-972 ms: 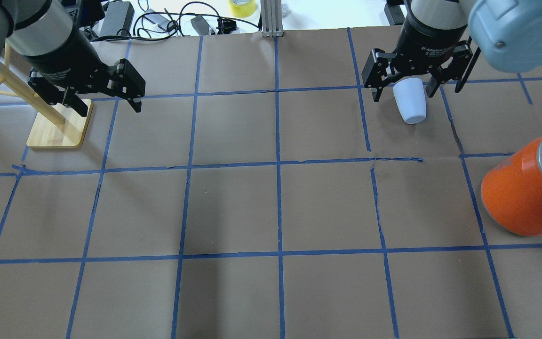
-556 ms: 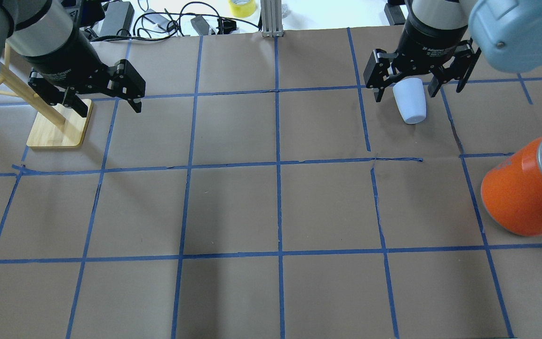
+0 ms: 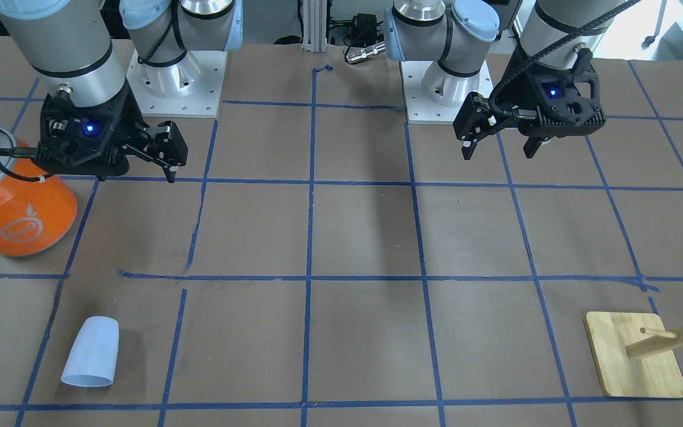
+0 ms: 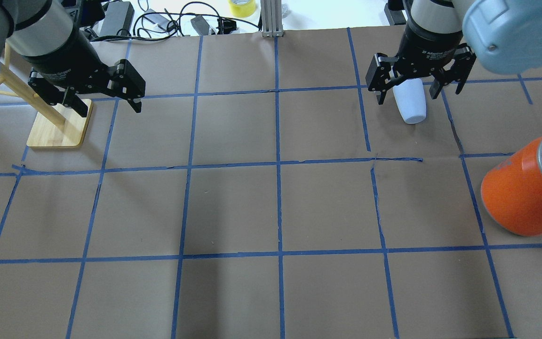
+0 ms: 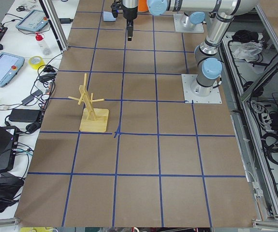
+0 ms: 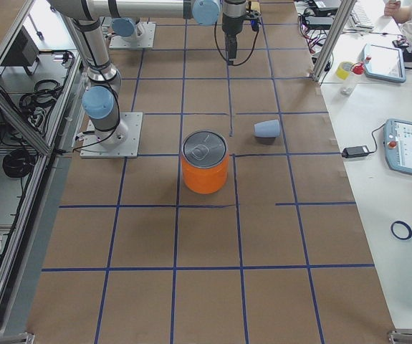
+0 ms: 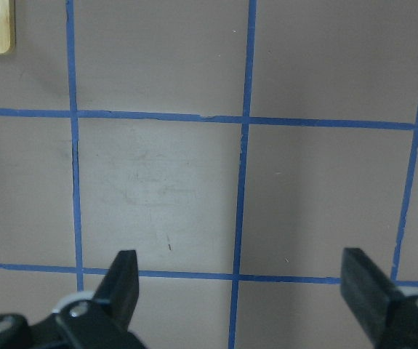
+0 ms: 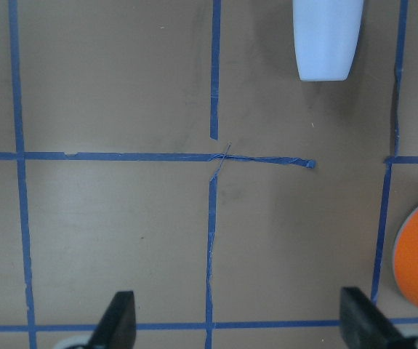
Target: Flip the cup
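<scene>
You saw the cup point(image 3: 91, 351) lying sideways on the bench point(image 3: 365, 237), lower left in the front-facing view; right fingers point(image 8: 120, 321) and left fingers point(image 7: 125, 276) stood apart.

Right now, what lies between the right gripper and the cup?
Only bare brown paper and blue tape lines separate the right gripper and cup, per the right wrist view.

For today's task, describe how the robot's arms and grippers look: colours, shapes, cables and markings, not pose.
The left arm and right arm are silver-grey tubes with pale blue joint caps. The left gripper and right gripper are black, two-fingered, with white lettering on the collar. Each wrist carries a black housing with a blue light and a black cable.
</scene>
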Robot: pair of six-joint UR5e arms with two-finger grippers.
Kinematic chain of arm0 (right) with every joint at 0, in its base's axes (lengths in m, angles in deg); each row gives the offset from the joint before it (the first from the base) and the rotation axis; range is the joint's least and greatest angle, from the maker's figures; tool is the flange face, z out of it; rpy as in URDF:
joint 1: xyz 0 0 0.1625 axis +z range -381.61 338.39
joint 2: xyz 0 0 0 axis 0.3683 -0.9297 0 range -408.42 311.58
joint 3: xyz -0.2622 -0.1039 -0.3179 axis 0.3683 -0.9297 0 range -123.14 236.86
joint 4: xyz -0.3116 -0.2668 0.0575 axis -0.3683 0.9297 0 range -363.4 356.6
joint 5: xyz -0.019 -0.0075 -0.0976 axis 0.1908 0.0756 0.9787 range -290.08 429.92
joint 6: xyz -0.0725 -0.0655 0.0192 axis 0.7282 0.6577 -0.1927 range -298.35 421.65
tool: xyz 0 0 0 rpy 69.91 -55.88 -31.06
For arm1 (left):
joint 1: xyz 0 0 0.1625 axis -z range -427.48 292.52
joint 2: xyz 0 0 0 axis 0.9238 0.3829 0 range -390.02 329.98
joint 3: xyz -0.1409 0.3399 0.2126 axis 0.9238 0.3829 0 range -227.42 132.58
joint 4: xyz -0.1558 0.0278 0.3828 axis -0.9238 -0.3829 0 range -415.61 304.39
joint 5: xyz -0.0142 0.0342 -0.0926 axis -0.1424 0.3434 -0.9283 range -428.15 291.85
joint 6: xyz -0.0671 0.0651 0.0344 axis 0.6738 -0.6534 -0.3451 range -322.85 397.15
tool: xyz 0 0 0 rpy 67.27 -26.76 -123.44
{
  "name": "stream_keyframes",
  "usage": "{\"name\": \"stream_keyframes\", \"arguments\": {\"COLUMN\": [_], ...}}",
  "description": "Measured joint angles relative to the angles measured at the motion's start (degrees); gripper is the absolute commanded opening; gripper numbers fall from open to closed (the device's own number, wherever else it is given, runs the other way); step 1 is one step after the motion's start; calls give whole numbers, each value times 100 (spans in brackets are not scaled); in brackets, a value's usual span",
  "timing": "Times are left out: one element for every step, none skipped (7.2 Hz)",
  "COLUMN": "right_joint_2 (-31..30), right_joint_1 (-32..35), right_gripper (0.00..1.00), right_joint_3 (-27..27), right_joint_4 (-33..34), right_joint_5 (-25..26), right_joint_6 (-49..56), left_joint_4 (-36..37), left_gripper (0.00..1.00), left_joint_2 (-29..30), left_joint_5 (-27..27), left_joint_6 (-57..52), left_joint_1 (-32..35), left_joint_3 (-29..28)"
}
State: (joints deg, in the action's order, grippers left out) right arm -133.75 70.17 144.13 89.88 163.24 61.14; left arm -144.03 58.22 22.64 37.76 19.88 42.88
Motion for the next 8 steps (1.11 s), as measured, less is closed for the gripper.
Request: {"name": "stream_keyframes", "arguments": {"right_joint_2": [6,32,96,250,511,892,1391,1857], "right_joint_1": [-40,-139,-321,-536,-708,-804,-856,-880], "right_gripper": [100,100,100,100,100,100,100,100], "right_joint_3": [-18,-21,-20,-15,-10,-6,-6,-7], "right_joint_4": [259,452,651,888,1175,1679,2375,2934], "right_joint_5": [4,-3,-38,-67,-85,-86,-86,-86], "right_joint_6": [14,89,229,435,633,762,850,908], "left_joint_4": [0,0,-2,-6,-8,-9,-9,-9], "left_gripper": [100,100,100,100,100,100,100,100], "left_joint_2": [-3,-6,-7,-8,-8,-9,-9,-9], "left_joint_5": [0,2,6,8,8,9,9,9], "left_joint_6": [0,0,0,0,0,0,0,0], "left_joint_1": [0,0,0,0,0,0,0,0], "left_joint_3": [-1,2,4,4,5,5,5,5]}}
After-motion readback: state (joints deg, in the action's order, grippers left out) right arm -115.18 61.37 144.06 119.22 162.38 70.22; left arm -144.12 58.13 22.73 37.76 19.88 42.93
